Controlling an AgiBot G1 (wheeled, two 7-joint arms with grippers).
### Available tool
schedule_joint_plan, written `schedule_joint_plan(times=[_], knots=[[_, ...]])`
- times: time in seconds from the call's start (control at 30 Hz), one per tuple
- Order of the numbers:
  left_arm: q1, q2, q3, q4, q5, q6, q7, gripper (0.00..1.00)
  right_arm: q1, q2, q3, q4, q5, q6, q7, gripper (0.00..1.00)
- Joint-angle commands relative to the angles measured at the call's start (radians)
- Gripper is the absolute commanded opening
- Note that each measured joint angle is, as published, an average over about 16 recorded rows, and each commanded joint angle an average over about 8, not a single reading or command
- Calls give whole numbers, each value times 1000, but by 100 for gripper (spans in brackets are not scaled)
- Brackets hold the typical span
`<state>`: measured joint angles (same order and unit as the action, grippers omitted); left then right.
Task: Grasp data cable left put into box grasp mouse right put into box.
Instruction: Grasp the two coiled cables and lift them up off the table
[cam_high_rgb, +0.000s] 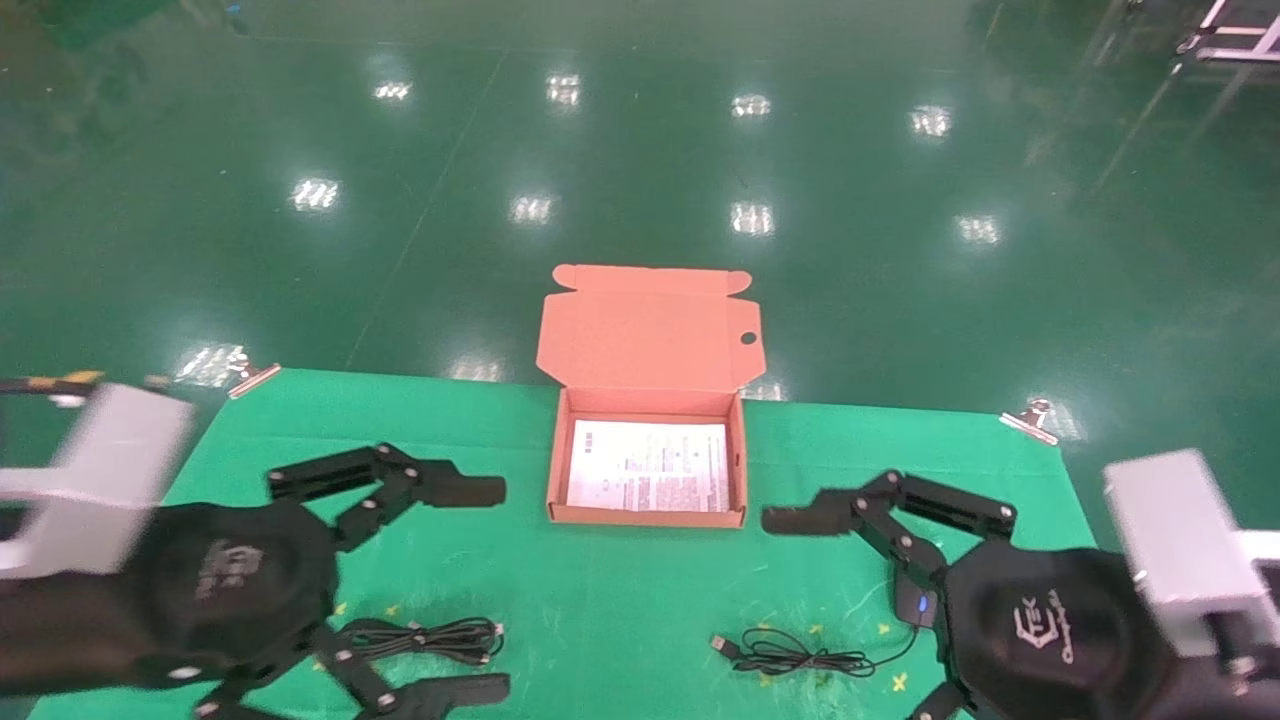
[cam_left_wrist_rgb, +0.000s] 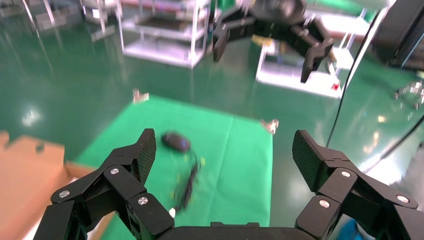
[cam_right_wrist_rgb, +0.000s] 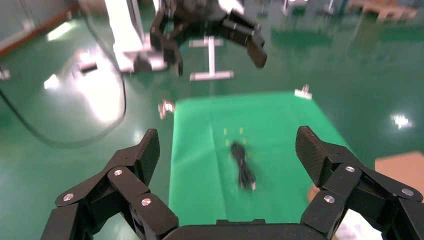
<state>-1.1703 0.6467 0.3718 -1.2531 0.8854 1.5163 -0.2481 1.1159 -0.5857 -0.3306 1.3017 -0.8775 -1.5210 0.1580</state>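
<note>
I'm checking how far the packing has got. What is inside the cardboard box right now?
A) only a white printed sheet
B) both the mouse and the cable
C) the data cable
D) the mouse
A: in the head view the box holds only the white printed sheet; the data cable and the mouse both lie on the green mat nearer the robot.
</note>
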Motion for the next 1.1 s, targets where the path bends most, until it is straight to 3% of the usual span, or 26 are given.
schedule_joint_plan(times=[0.03, 0.33, 0.63, 0.83, 1.1], knots=[[-26, 4, 22, 9, 39, 6, -20, 100, 9, 6, -8, 4, -27, -5, -5, 100], [-186, 75, 172, 25, 302, 48, -85, 100, 152, -8, -159, 44, -372, -39, -106, 100], [-343, 204, 409, 36, 670, 57, -103, 100, 308, -97, -403, 53, -750, -33, -185, 100], [-391, 295, 537, 61, 896, 18, -130, 100, 327, -160, -501, 53, -924, 14, -156, 100], [-368, 358, 601, 92, 1072, -70, -184, 100, 274, -208, -537, 46, -1072, 134, -73, 100]])
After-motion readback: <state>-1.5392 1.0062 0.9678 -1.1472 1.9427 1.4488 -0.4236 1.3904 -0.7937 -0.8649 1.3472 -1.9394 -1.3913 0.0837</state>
